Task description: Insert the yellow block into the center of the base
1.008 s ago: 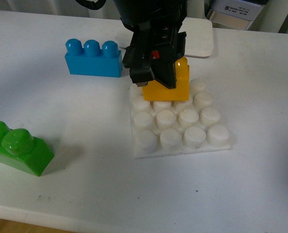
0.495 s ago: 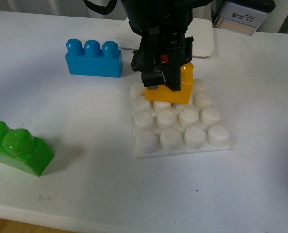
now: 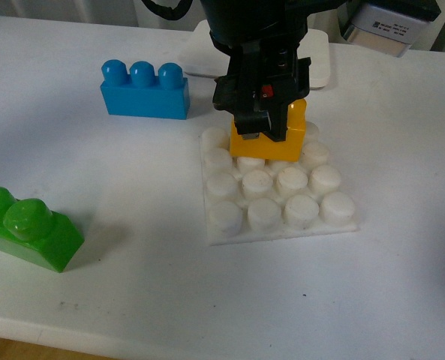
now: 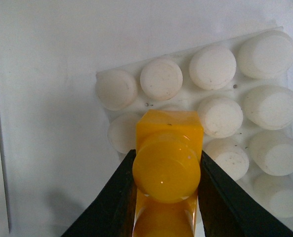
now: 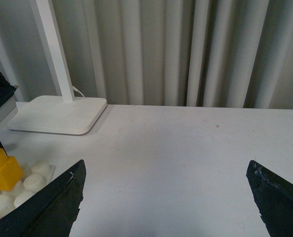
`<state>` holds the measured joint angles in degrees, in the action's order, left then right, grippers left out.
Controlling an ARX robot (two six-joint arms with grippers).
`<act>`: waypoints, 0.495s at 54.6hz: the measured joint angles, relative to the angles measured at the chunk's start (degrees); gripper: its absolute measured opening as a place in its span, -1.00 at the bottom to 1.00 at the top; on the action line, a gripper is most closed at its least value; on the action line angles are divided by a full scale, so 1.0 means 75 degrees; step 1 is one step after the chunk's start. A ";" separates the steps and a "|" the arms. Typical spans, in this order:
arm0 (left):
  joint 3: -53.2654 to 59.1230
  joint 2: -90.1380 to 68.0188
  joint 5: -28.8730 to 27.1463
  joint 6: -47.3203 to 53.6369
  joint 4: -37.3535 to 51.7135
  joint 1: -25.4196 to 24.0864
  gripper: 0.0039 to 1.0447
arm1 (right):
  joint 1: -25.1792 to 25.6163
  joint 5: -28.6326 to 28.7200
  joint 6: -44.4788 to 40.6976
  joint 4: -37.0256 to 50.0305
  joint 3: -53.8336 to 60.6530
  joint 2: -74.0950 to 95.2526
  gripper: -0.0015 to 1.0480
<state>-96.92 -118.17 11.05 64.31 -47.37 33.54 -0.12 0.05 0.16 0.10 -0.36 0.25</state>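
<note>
The left gripper clamps the smooth sides of the glossy, round-studded yellow block, holding it over the back-middle knobs of the flat white base, while the right gripper gapes wide, holding nothing.

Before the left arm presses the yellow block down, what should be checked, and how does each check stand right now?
1. Left gripper shut on the yellow block: ok.
2. Block over the centre of the base: cannot tell; the front view puts it toward the rear stud rows.
3. Block upright, not tipped: ok.
4. Block seated on the studs: cannot tell.
5. Right gripper open and away from the base: ok.
6. Blue brick and green brick off the base: ok.
</note>
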 joint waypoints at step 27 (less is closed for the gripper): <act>0.0245 0.0076 -0.0085 -0.0029 0.0157 0.0079 -0.43 | 0.0000 0.0000 0.0000 0.0000 0.0000 0.0000 0.83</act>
<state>-95.09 -117.60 10.41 64.10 -46.19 34.13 -0.12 0.05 0.16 0.10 -0.36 0.25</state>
